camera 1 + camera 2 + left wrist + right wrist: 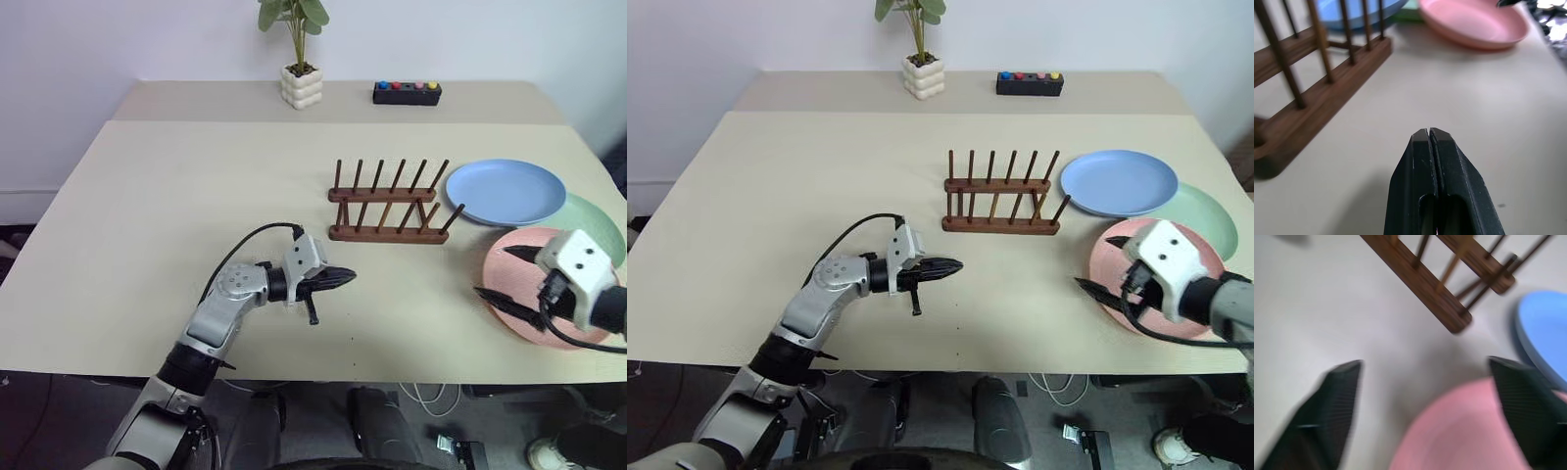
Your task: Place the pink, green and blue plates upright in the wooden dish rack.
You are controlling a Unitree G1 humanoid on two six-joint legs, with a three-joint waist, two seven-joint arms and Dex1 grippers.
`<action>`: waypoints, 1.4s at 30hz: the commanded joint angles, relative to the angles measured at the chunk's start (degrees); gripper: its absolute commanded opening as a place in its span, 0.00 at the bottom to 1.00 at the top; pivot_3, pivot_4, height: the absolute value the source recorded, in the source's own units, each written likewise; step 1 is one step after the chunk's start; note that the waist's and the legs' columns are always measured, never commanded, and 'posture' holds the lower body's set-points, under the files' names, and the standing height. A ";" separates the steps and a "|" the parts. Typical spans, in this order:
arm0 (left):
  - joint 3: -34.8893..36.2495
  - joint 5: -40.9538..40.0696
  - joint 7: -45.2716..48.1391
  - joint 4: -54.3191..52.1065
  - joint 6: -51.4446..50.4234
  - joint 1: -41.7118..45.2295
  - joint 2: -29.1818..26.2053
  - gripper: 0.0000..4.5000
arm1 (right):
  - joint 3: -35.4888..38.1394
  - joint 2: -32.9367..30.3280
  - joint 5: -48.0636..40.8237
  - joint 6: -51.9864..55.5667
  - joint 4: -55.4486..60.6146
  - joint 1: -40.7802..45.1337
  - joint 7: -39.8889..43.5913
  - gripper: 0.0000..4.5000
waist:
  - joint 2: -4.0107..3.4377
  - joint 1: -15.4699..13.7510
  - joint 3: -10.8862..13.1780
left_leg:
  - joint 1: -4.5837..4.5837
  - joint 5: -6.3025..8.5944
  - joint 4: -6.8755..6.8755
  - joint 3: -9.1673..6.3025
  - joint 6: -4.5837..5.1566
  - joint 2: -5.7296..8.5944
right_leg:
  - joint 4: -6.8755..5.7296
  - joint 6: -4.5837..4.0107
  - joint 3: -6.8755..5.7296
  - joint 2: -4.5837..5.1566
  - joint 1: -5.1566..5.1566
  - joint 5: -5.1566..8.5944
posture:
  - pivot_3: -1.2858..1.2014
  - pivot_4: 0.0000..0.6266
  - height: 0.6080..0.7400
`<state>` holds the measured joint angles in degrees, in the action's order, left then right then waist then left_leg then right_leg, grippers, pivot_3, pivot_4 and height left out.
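Our right gripper (511,274), fingers wide, hangs over the pink plate (519,294), which lies flat right of the empty wooden dish rack (384,208). We should straddle its rim squarely. Left gripper (338,278) fingers are pressed together.

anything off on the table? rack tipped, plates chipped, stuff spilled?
Nothing stands out. The wooden dish rack stands level and empty. The blue plate, green plate and pink plate lie flat in an overlapping pile beside it, with no visible chips or spills. One end peg of the rack leans outward; whether by design, I cannot tell.
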<state>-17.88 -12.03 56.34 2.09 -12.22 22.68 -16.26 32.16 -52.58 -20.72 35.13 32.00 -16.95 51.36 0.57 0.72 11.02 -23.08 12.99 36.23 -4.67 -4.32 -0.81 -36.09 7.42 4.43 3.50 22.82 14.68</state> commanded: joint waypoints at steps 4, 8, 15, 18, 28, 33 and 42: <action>-1.73 -2.59 5.33 -1.06 0.64 1.53 0.61 0.00 | 2.30 4.80 1.11 7.37 8.03 -6.52 -6.70 0.98 | 0.00 -0.04 0.00 | -0.10 0.00 0.05 0.01 0.00 0.02 | 0.05 0.00 0.01 0.04 0.05 0.00 | 0.52 0.24 0.92; -2.44 -2.62 7.49 -0.59 0.87 2.11 0.93 0.00 | -0.23 5.93 4.00 9.50 7.64 -8.16 -10.93 0.98 | -0.01 0.02 0.00 | -0.09 0.00 0.06 0.02 0.00 0.01 | 0.04 -0.02 0.00 0.02 0.06 0.00 | 0.52 0.24 0.92; -2.79 -1.86 7.60 0.13 1.49 2.39 1.10 0.00 | -5.19 6.12 7.57 9.67 4.99 -7.40 -14.47 0.98 | 0.00 0.00 0.00 | -0.13 0.00 0.04 0.02 0.00 0.01 | 0.06 -0.03 0.01 0.03 0.10 0.01 | 0.52 0.24 0.92; -2.85 -1.80 7.34 -0.10 1.52 2.00 0.85 0.00 | -6.43 6.62 8.19 10.55 3.42 -6.22 -15.79 0.93 | 0.03 -0.02 0.01 | -0.15 0.00 0.05 0.02 0.00 0.01 | 0.06 -0.02 0.01 0.03 0.11 0.01 | 0.52 0.24 0.92; -2.87 -1.71 6.38 -0.13 1.57 1.95 1.03 0.00 | -7.65 6.44 8.54 11.84 3.50 -5.42 -16.15 0.01 | 0.06 -0.02 -0.02 | -0.15 0.00 0.05 0.02 0.00 0.01 | 0.06 -0.02 0.01 0.03 0.11 0.00 | 0.52 0.24 0.92; -2.64 -2.23 6.61 -0.48 1.35 1.76 0.78 0.00 | -7.16 5.26 9.25 12.16 5.15 -6.00 -15.71 0.01 | 0.08 -0.04 -0.01 | -0.16 0.00 0.04 0.01 0.00 0.01 | 0.06 -0.02 0.01 0.03 0.12 0.01 | 0.52 0.24 0.92; -2.47 -2.25 6.87 0.16 2.02 2.22 0.86 0.00 | -0.52 0.77 9.35 13.65 12.31 -6.40 -12.32 0.01 | 0.06 -0.06 -0.01 | -0.19 0.00 0.05 0.01 0.00 0.01 | 0.06 -0.02 0.01 0.04 0.15 0.01 | 0.52 0.24 0.92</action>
<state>-21.10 -13.55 63.07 3.36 -11.65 24.57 -15.62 27.54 -50.27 -11.45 48.60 41.00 -23.86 37.79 0.63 0.66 11.01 -23.27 12.99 36.28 -4.65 -4.32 -0.80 -36.02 7.41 4.43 3.54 22.97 14.68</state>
